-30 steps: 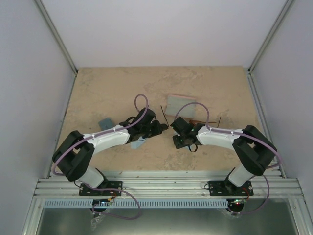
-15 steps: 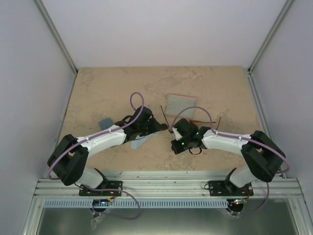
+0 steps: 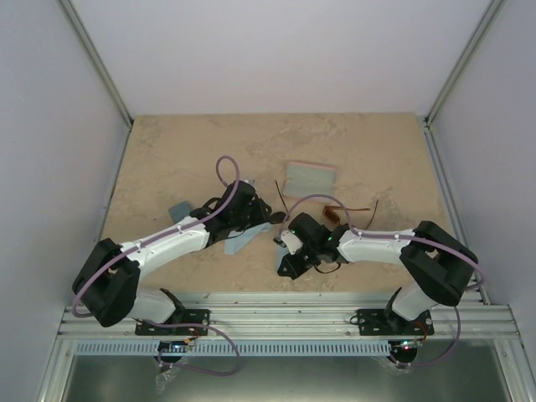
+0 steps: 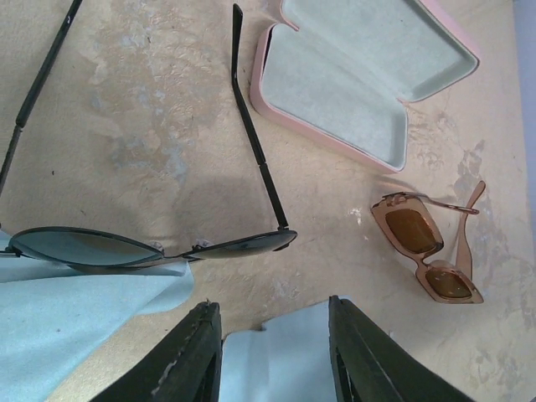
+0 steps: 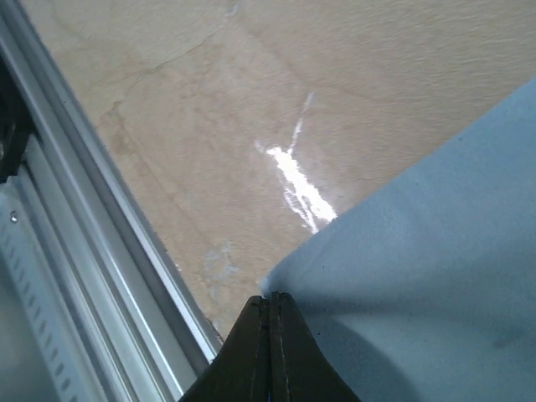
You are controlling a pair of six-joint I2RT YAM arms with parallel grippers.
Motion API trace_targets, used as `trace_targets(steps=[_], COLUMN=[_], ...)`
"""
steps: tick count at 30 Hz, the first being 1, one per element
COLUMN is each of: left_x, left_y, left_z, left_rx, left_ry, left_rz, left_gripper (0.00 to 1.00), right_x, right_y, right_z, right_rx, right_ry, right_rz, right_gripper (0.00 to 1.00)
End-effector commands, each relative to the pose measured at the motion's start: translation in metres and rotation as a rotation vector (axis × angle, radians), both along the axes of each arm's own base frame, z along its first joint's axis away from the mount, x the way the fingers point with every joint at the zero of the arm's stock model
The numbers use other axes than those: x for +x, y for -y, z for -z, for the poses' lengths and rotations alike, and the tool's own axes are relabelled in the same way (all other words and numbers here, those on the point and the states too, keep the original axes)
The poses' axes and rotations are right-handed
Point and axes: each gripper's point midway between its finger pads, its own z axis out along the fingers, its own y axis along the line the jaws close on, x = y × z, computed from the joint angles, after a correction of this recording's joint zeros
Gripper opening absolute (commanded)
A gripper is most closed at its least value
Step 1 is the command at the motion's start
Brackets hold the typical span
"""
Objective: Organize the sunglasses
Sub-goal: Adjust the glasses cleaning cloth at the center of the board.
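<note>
Right wrist view sits closest to the near edge: the right fingers (image 5: 251, 343) are pressed together on a corner of the light blue cloth (image 5: 419, 251), with the aluminium rail (image 5: 92, 226) along the worktop's near edge just beside them. Over the last second that arm has drawn back from mid-worktop toward the near edge and a little left, which I judge to be clearing the cloth away from the glasses, not yet packing either pair. Farther in, the left fingers (image 4: 197, 352) stand apart above the cloth, holding nothing, and have barely shifted. Just beyond them the wire-frame sunglasses (image 4: 75, 247) lie with one lens at the cloth's edge and their temples spread toward the far side. The amber sunglasses (image 4: 427, 255) lie to their right, apart, now uncovered by the retreating arm. The pink case (image 4: 352, 84) lies open beyond both, close to one wire temple. Bare worktop (image 3: 184, 142) runs to the far edge and both far corners; the tight spot is the middle, where the two wrists nearly meet
</note>
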Motion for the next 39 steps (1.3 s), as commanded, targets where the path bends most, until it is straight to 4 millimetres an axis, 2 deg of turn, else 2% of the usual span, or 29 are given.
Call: trace_targets(steps=[1, 4, 6, 8, 10, 13, 16, 19, 23, 28, 35, 39], left_x=[-0.003, -0.006, -0.010, -0.014, -0.018, -0.025, -0.034, -0.043, -0.054, -0.055, -0.051, -0.051], left_y=[-0.010, -0.006, -0.001, 0.008, 0.018, 0.035, 0.054, 0.063, 0.068, 0.066, 0.068, 0.067], left_z=[0.002, 0.002, 0.004, 0.005, 0.005, 0.010, 0.019, 0.036, 0.055, 0.064, 0.068, 0.069], left_rx=[0.015, -0.002, -0.020, -0.047, -0.074, -0.081, -0.064, -0.038, -0.017, 0.014, 0.026, 0.032], left_ry=[-0.005, -0.009, -0.019, -0.028, -0.036, -0.053, -0.089, -0.143, -0.201, -0.225, -0.223, -0.225], left_rz=[-0.027, 0.000, 0.034, 0.082, 0.133, 0.204, 0.267, 0.302, 0.339, 0.343, 0.338, 0.336], left_gripper=[0.38, 0.40, 0.40, 0.40, 0.37, 0.35, 0.33, 0.31, 0.31, 0.32, 0.32, 0.32], right_x=[-0.006, 0.012, 0.028, 0.046, 0.059, 0.070, 0.069, 0.066, 0.058, 0.047, 0.031, 0.028], right_y=[-0.016, -0.009, 0.000, 0.019, 0.047, 0.092, 0.112, 0.110, 0.089, 0.080, 0.057, 0.055], right_z=[-0.009, -0.014, -0.026, -0.037, -0.043, -0.031, -0.017, -0.010, -0.006, 0.004, -0.020, -0.018], right_rx=[0.073, 0.024, 0.000, -0.050, -0.126, -0.254, -0.293, -0.279, -0.190, -0.178, -0.023, -0.025], right_ry=[-0.012, 0.071, 0.147, 0.230, 0.278, 0.270, 0.227, 0.196, 0.152, 0.064, 0.028, 0.005], right_rz=[-0.059, 0.024, 0.110, 0.235, 0.383, 0.554, 0.591, 0.556, 0.437, 0.371, 0.254, 0.238], right_gripper=[0.03, 0.32, 0.43, 0.45, 0.49, 0.57, 0.58, 0.58, 0.59, 0.59, 0.58, 0.54])
